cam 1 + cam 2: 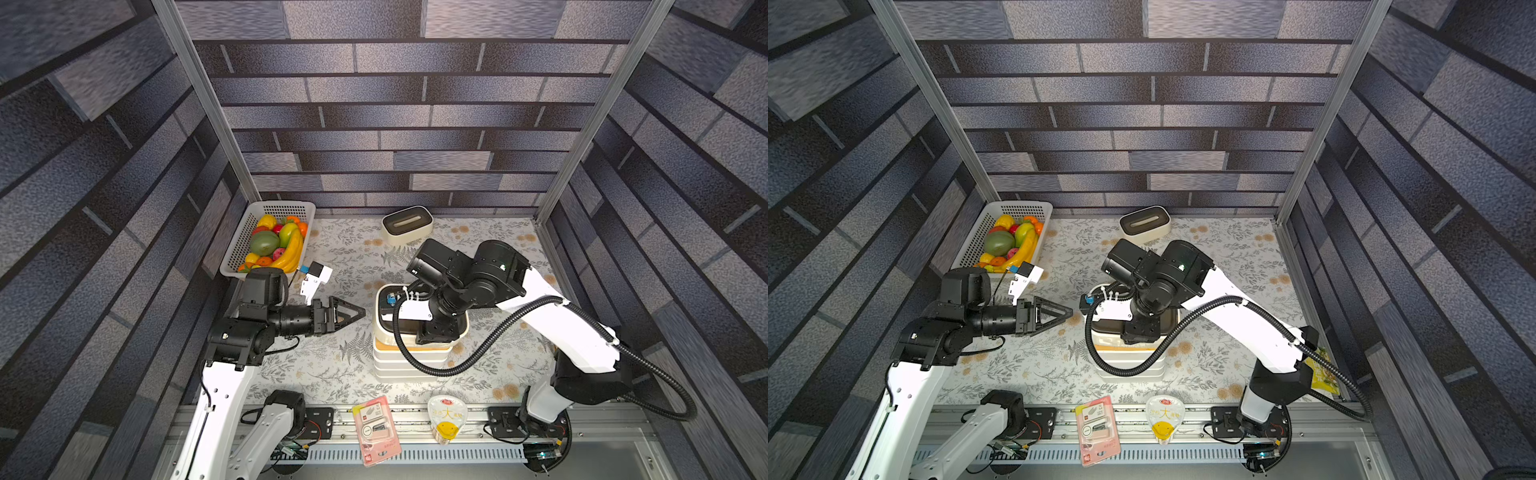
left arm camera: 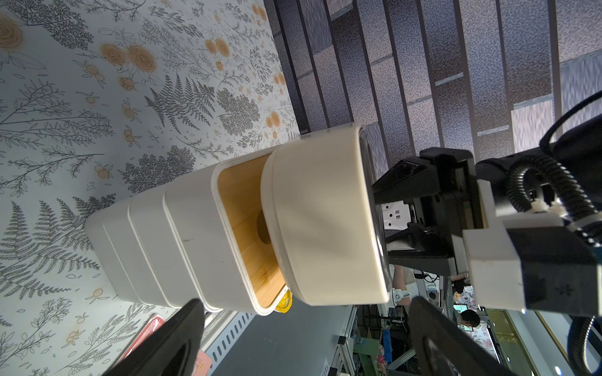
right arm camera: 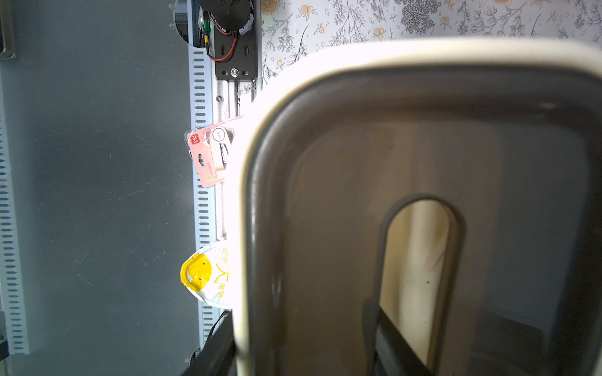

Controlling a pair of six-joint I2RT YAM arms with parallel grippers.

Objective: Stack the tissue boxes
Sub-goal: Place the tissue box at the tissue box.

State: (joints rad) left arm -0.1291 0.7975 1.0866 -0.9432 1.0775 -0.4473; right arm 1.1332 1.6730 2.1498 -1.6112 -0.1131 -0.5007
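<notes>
A stack of white tissue boxes (image 1: 405, 365) (image 1: 1129, 365) stands mid-table, and its top box has a light wood lid (image 2: 247, 228). My right gripper (image 1: 432, 332) (image 3: 303, 351) is shut on a cream, rounded tissue box with a dark brown lid (image 2: 325, 221) (image 3: 358, 182). One finger is in the lid's slot and one is outside the wall. This box is tilted over the wood lid; I cannot tell whether it touches. My left gripper (image 1: 359, 311) (image 2: 303, 341) is open and empty, left of the stack. Another dark-lidded box (image 1: 407, 224) (image 1: 1145, 224) sits at the back.
A white perforated basket (image 1: 239, 249) of fruit stands at the back left. A pink blister pack (image 1: 376, 430) and a sealed cup with a yellow face (image 1: 446, 422) lie on the front rail. A yellow packet (image 1: 1323, 372) lies by the right wall. Patterned walls enclose three sides.
</notes>
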